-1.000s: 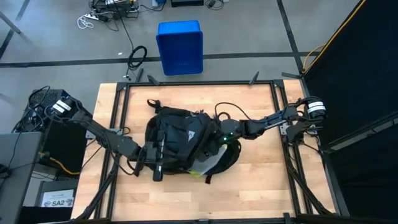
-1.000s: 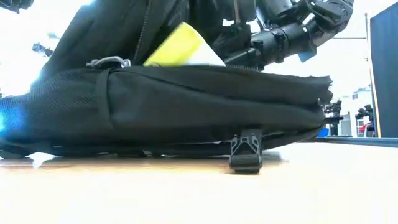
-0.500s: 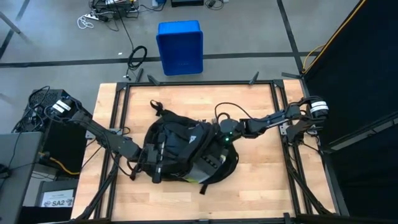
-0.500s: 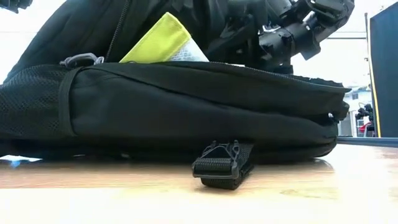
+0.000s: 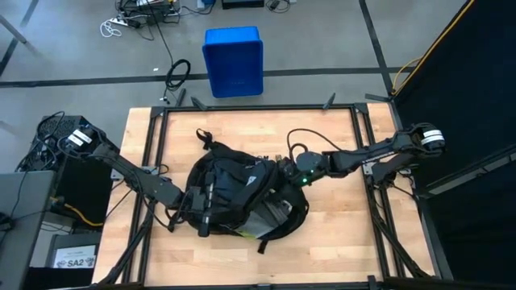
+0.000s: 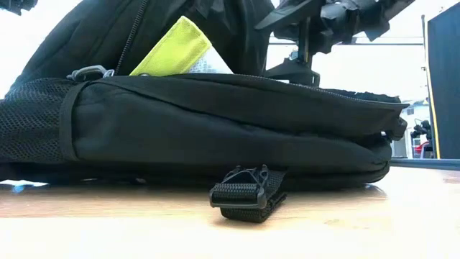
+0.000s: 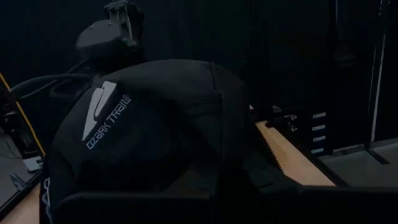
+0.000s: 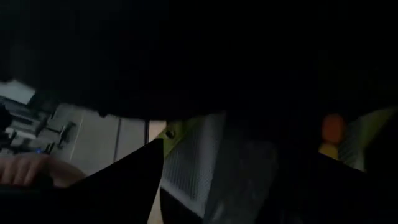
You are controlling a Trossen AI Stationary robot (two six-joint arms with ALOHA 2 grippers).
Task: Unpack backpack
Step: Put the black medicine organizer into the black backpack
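Note:
The black backpack lies on its side in the middle of the wooden table, its pale logo facing up. A yellow-green packet sticks out of its open zip. My left gripper lies level against the backpack's left side and is shut. Above the backpack's right side, over the opening, my right gripper hangs open with nothing between its fingers. The right wrist view looks into the dark opening at the yellow-green packet and an orange spot. My left gripper is shut at the backpack's left side, coming in level from the table's left. The gripper's own body and the dark fabric hide the place of contact, so which part it has cannot be told. The backpack rests on the table.
A strap with a black buckle lies on the table by the backpack's near side. A blue plastic bin stands on the floor beyond the far edge, with cables beside it. Bare wood lies to the backpack's right.
My right gripper has opened further and shifted a little, still over the backpack's opening. The backpack has shifted a little and settled. Its buckle strap has slid along the table, and the yellow-green packet has moved with it.

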